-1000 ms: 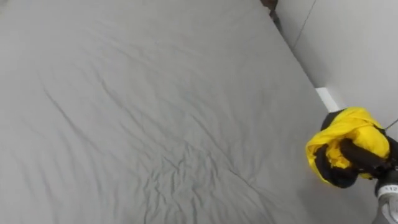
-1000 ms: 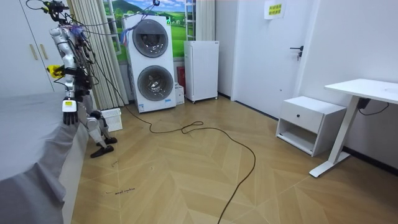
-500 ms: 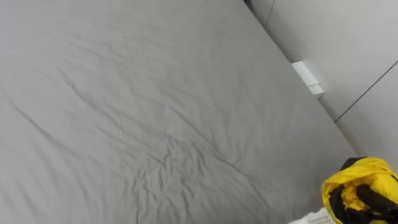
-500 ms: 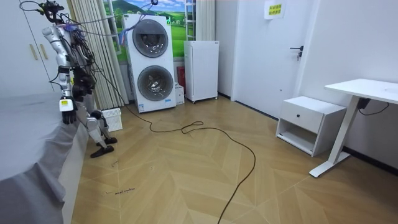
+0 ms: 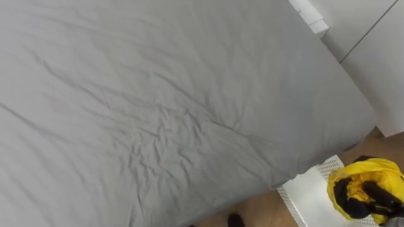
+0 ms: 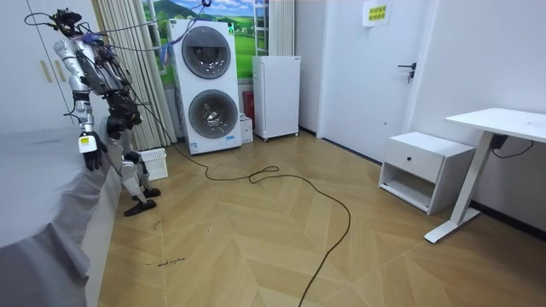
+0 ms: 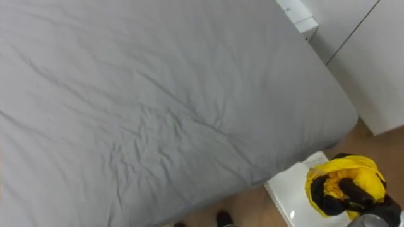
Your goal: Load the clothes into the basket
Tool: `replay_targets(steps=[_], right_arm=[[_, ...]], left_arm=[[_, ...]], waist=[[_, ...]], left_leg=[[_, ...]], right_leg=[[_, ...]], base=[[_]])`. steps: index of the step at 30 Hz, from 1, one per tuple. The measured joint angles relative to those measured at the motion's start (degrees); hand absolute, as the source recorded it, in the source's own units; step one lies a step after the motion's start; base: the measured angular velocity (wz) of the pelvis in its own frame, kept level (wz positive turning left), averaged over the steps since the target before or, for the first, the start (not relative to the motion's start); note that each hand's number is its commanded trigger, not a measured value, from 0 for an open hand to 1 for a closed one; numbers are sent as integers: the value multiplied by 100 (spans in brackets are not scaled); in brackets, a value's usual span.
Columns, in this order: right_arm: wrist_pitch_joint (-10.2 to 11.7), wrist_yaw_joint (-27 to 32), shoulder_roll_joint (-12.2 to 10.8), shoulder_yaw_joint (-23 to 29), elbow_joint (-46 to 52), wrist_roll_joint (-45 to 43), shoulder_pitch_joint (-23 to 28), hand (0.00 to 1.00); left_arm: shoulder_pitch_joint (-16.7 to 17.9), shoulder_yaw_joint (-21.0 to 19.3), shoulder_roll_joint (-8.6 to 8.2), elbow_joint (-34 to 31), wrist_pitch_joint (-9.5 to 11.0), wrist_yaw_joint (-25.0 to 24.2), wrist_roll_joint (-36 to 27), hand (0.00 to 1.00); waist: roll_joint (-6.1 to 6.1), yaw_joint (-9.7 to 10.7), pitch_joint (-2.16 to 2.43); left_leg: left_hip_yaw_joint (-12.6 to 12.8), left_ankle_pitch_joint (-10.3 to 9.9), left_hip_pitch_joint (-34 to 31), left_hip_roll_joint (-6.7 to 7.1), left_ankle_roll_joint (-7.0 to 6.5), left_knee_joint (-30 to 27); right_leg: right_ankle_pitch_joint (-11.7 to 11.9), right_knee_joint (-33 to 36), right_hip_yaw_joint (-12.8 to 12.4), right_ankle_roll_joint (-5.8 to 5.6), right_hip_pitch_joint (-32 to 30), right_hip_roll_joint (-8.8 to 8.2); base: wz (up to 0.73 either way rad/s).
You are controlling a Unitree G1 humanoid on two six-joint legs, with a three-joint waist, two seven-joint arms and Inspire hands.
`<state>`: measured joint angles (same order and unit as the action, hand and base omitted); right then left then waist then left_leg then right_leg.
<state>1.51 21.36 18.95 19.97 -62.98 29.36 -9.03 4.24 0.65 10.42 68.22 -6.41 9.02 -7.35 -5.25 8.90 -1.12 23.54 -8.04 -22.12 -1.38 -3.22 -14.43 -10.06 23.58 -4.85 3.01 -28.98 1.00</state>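
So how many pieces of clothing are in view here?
1: a yellow garment bunched in the right hand's fingers, in front of the white basket beside the bed. Others may be hidden inside the basket.

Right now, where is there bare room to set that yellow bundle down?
The grey bed is bare all over, from its wrinkled middle to its edges. The white basket on the floor by the bed's corner looks bare inside too. It is crowded only above that basket, where the right hand holds the yellow garment.
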Motion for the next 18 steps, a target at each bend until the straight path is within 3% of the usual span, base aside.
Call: replay_targets(steps=[4, 6, 10, 11, 12, 13, 18], right_arm=[[47, 177, 144, -3, -399, 140, -172, 100], [130, 185, 249, -5, -604, 362, -236, 100], [168, 189, 306, -3, -743, 485, -303, 100], [174, 196, 350, 0, -830, 485, -346, 63], [190, 225, 369, 2, -842, 485, -347, 16], [220, 243, 375, 2, -850, 485, -347, 0], [289, 431, 478, 62, -866, 507, -339, 0]], left_arm=[[-53, 190, 4, 0, 53, 16, -1, 0], [-68, 379, 8, -5, 69, 48, 1, 0], [-73, 510, 11, -4, 145, 93, -1, 0], [-73, 531, 9, -4, 161, 118, 0, 0], [-72, 530, 11, -3, 179, 146, 0, 0], [-73, 530, 11, -4, 185, 167, 0, 0], [-79, 531, 20, -11, 240, 213, -97, 0]], waist=[[-120, -18, -26], [-193, -37, -16], [-219, -61, -19], [-219, -63, -19], [-221, -83, -19], [-221, -89, -19], [-222, -88, -20]], left_leg=[[26, 23, -175, -1, -30, -27], [55, 26, -258, 0, -34, -56], [68, 26, -353, 2, -33, -106], [68, 26, -355, 3, -34, -106], [68, 25, -357, 3, -33, -112], [68, 25, -359, 3, -33, -115], [69, 25, -430, 9, -33, -146]], right_leg=[[-13, 119, -24, -15, -231, -27], [-13, 139, -25, -17, -320, -33], [-19, 185, -33, -12, -411, -30], [-49, 241, -36, -12, -434, -42], [-57, 245, -34, -6, -436, -42], [-60, 246, -32, -4, -438, -42], [-119, 373, -24, 4, -548, -75]], base=[[0], [0], [1], [4], [4], [0], [3]])
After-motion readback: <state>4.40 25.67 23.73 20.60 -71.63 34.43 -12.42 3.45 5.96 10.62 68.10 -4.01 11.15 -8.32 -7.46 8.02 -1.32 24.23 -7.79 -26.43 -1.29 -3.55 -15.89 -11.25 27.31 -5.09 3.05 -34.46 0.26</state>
